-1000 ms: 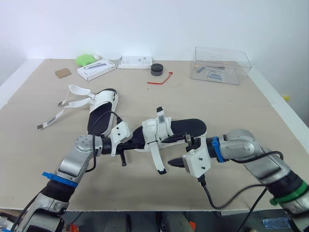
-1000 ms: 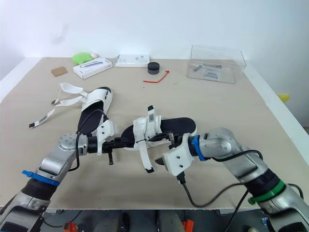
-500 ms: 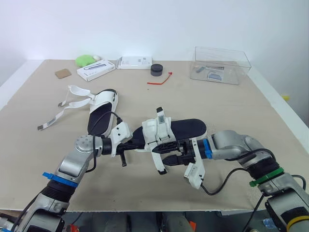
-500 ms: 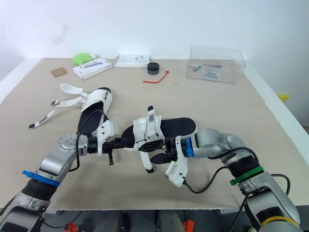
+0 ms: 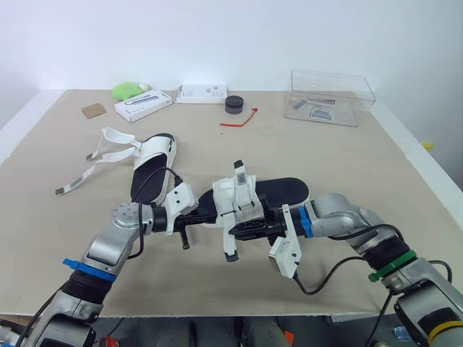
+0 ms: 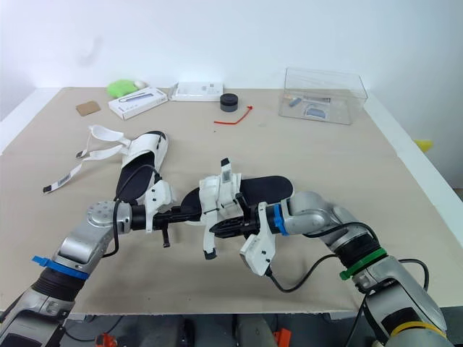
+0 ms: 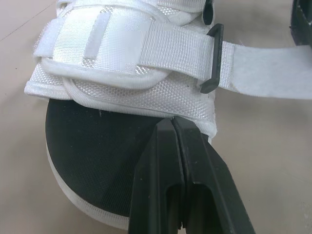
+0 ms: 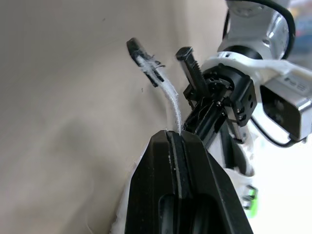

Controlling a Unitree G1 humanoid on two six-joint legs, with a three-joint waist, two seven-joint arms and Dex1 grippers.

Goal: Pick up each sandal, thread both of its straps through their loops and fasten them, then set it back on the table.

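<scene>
The sandal (image 5: 273,191) lies near the middle of the counter's (image 5: 347,159) front edge, its long axis running along that edge. Its sole is under the closed left claw (image 5: 206,215). The free strap (image 5: 230,244), already passed through the loop (image 7: 213,58), is clamped in the closed right claw (image 5: 249,228), so tightening is judged to fall to the right arm.

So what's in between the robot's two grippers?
A sandal: the left gripper is shut over its sole, the right gripper on its loose white strap. The left eye view shows it.
</scene>
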